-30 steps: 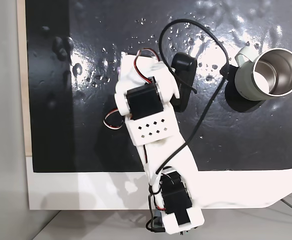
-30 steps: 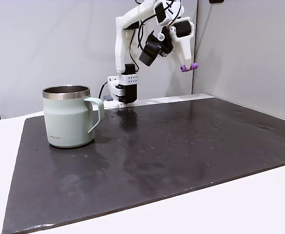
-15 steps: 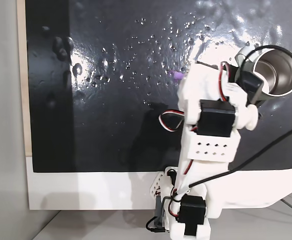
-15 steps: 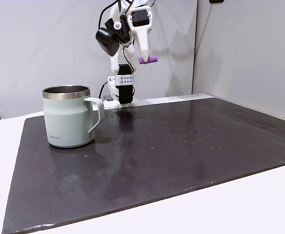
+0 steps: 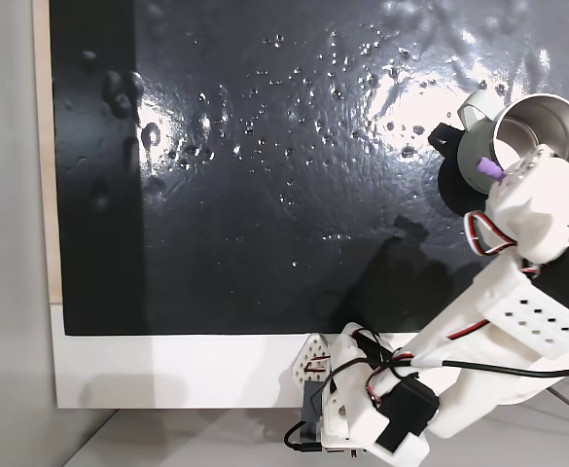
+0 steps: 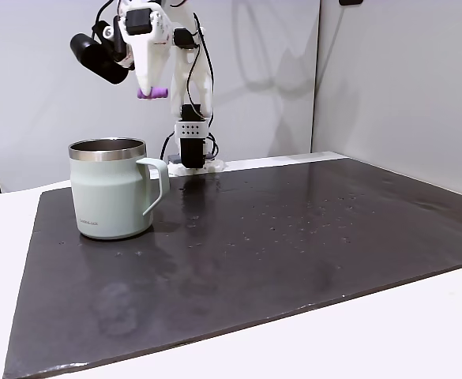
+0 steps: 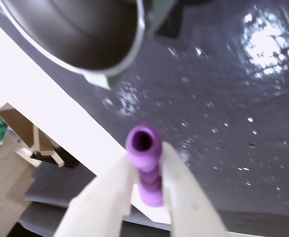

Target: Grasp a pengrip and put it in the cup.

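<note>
My gripper (image 7: 145, 163) is shut on the purple ribbed pengrip (image 7: 144, 148), which sticks out beyond the white fingertips (image 7: 119, 173). In a fixed view the pengrip (image 6: 152, 93) hangs high in the air, above and slightly right of the pale grey-green cup (image 6: 109, 189). In the top-down fixed view the pengrip (image 5: 487, 170) shows over the near edge of the cup (image 5: 532, 136), with the white arm just below it. The wrist view shows the cup's steel inside (image 7: 80, 29) at the upper left, with the pengrip's tip short of it.
A black shiny mat (image 5: 265, 165) covers the table, with a white border (image 5: 167, 370) along the near side. The arm's base (image 6: 189, 150) stands at the mat's far edge. A grey wall rises behind in the side fixed view.
The arm has swung from the mat's middle across to the cup, carrying the pengrip. The cup has not moved.
</note>
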Action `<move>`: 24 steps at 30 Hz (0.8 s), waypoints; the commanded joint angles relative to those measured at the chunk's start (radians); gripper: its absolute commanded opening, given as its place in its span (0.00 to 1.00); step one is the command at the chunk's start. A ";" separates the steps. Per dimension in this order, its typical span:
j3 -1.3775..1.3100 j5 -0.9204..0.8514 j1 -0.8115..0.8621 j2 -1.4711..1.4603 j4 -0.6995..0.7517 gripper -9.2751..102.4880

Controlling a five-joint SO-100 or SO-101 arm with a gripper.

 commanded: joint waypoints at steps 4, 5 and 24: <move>-0.241 -0.031 0.063 -0.127 0.002 0.08; -0.281 -0.032 0.071 -0.156 0.002 0.08; -0.460 -0.043 0.089 -0.310 0.018 0.35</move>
